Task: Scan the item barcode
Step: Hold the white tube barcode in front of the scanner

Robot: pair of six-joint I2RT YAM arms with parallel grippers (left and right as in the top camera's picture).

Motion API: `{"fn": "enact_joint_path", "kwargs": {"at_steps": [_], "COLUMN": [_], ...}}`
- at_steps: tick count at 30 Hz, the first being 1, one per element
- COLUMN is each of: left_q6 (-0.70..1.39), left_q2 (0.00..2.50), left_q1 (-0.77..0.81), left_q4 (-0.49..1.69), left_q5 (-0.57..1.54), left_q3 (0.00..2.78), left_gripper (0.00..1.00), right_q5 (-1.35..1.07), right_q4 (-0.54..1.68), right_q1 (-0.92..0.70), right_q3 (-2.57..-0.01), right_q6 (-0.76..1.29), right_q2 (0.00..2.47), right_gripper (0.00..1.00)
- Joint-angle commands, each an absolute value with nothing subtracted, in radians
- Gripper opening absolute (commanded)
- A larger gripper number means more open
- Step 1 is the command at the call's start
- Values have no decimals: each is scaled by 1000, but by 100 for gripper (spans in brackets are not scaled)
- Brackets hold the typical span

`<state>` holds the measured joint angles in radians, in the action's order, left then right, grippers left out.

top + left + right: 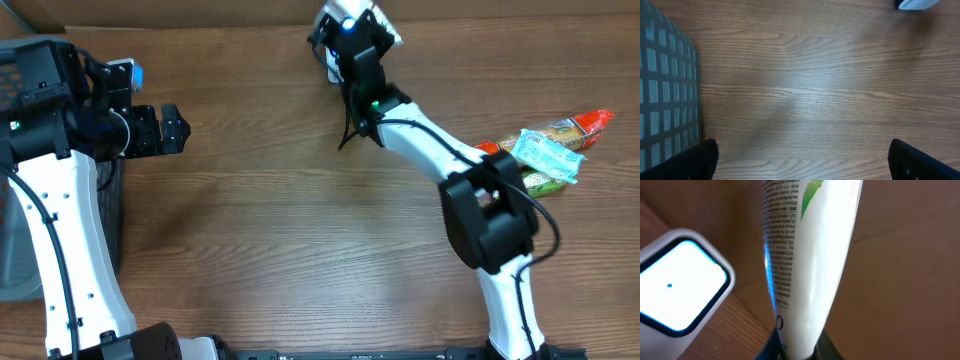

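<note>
The right gripper (795,349) is clamping a white tube (810,255), long axis running away from it, print facing the scanner (680,287) just left (the left gripper (805,162) is hanging released).

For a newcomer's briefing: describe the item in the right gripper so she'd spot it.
At the far edge of the brown wooden table, the right gripper pinches a white plastic tube with black print. Unlike the colourful snack packets nearby, it is mostly white, held beside the white scanner.
</note>
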<state>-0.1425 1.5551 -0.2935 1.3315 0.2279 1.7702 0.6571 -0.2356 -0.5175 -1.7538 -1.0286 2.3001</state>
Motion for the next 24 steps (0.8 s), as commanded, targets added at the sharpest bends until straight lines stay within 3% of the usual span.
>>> {"fn": "enact_joint_path", "kwargs": {"at_steps": [1,24], "left_q6": [-168,-168], "left_q2": [1558,1558], "left_q1": [-292,-292], "left_q4": [1331,1331], "left_q5": [225,225], "left_q3": [1781,1781], "left_gripper": [100,100], "right_q5": [691,733], "right_q4": [-284,-413], "right_q1": [-508,-491], "right_q3": [-1774,-1774], "right_q6": [-1182,-1227], "right_q2": [2346,2431], "right_gripper": [4,4]}}
